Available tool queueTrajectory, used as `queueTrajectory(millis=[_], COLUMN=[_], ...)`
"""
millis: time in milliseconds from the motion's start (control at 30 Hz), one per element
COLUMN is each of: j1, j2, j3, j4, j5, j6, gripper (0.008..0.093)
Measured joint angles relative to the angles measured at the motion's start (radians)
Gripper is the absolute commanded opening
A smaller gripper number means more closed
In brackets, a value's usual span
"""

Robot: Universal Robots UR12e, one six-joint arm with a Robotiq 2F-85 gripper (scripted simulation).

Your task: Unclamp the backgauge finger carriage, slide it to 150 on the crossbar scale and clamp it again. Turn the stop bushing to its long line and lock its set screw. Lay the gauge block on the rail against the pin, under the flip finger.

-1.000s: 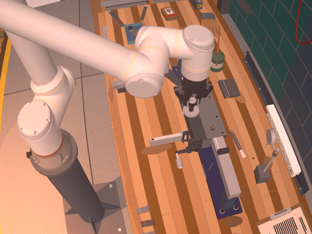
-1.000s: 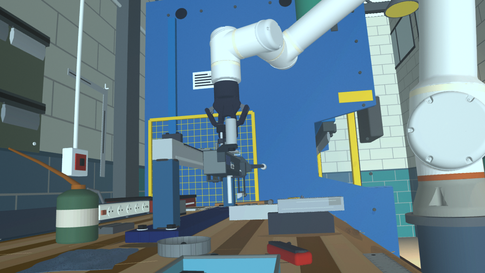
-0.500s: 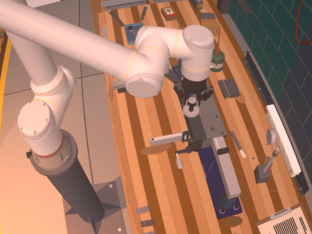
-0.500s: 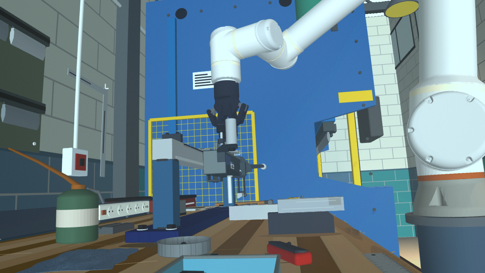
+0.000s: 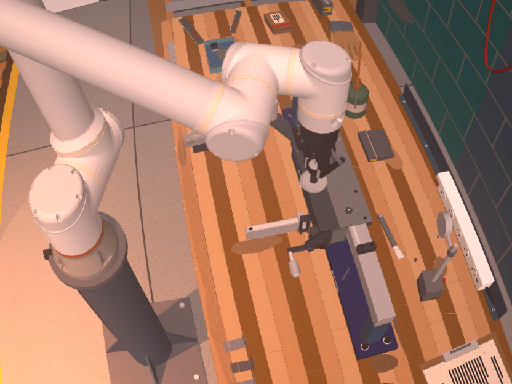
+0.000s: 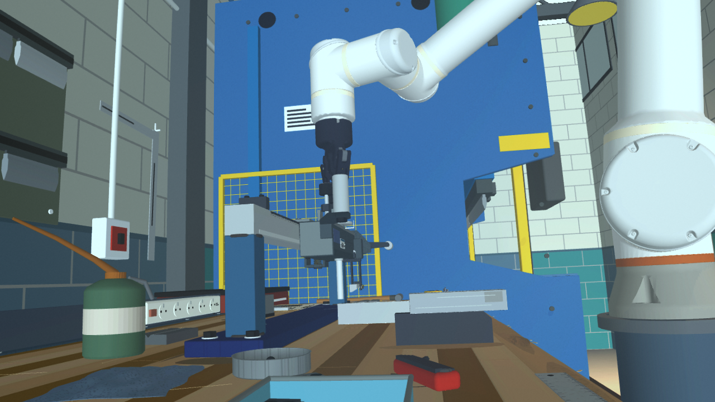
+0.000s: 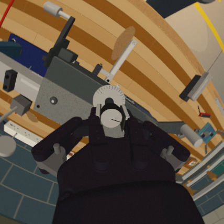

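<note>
The stop bushing [image 7: 111, 117] is a pale upright cylinder with a dark line across its top face. It is gripped by my gripper [image 7: 112, 118] [image 5: 314, 167] [image 6: 338, 172], which reaches straight down and is closed around it. The bushing [image 6: 340, 192] stands on the grey carriage [image 5: 337, 198] [image 6: 327, 240] above a round graduated dial [image 7: 109, 95] [image 5: 312, 182]. A black clamp lever with a pale knob [image 5: 294, 266] [image 7: 52, 9] sticks out of the carriage's near end. The crossbar [image 5: 370, 273] [image 6: 262, 222] runs through the carriage. A pale gauge block [image 5: 271, 228] [image 6: 457, 301] lies left of the carriage.
A blue press frame [image 6: 425, 150] rises behind the bench. On the bench are a green oil can [image 5: 356, 97] [image 6: 113, 320], a white power strip [image 5: 465, 229], a dial indicator stand [image 5: 432, 281], a dark slab [image 5: 375, 145], a grey ring [image 6: 271, 362] and a red-bodied tool [image 6: 426, 372].
</note>
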Motion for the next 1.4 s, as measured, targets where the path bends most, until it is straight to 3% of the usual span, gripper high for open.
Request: queueTrajectory(millis=[433, 733, 1033, 1400], j1=[0.000, 0.000, 0.000, 0.000], j2=[0.000, 0.000, 0.000, 0.000], j3=[0.000, 0.000, 0.000, 0.000], j4=[0.000, 0.000, 0.000, 0.000], j5=[0.000, 0.000, 0.000, 0.000], j6=[0.697, 1.045, 1.220, 1.252], gripper=[0.0080, 0.0080, 0.0080, 0.0080])
